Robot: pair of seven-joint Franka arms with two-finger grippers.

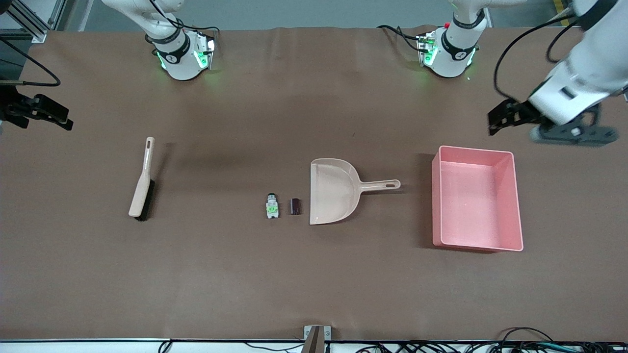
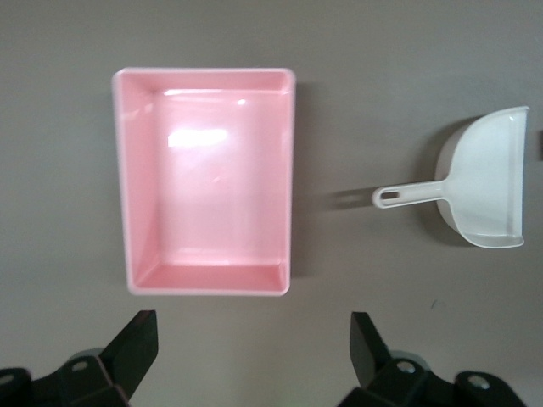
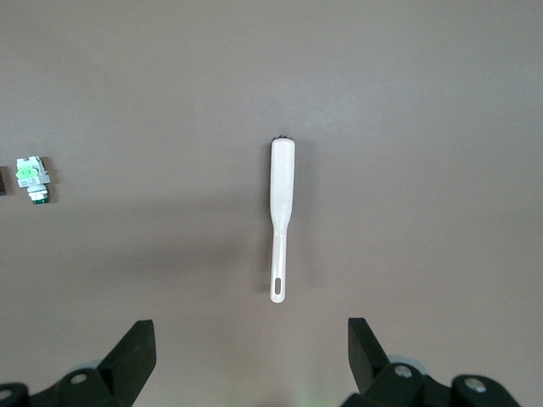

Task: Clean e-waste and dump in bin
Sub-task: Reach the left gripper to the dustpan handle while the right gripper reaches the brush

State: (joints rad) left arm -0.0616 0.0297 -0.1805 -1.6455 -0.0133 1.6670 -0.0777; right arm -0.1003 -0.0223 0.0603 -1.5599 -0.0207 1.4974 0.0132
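The e-waste lies mid-table: a white-grey piece with a green label (image 1: 272,206) and a dark maroon stubby cylinder (image 1: 295,206) beside it, next to the mouth of the beige dustpan (image 1: 333,191). The white-grey piece also shows in the right wrist view (image 3: 34,178). The pink bin (image 1: 473,196) stands toward the left arm's end and is empty; it also shows in the left wrist view (image 2: 208,178). My left gripper (image 1: 493,122) is open and empty, up over the table beside the bin (image 2: 253,326). My right gripper (image 1: 61,117) is open and empty (image 3: 250,331), over the right arm's end.
A beige brush (image 1: 142,181) lies toward the right arm's end, its handle pointing toward the robots' bases; it also shows in the right wrist view (image 3: 282,191). The dustpan's handle points toward the bin and also shows in the left wrist view (image 2: 488,182). Brown cloth covers the table.
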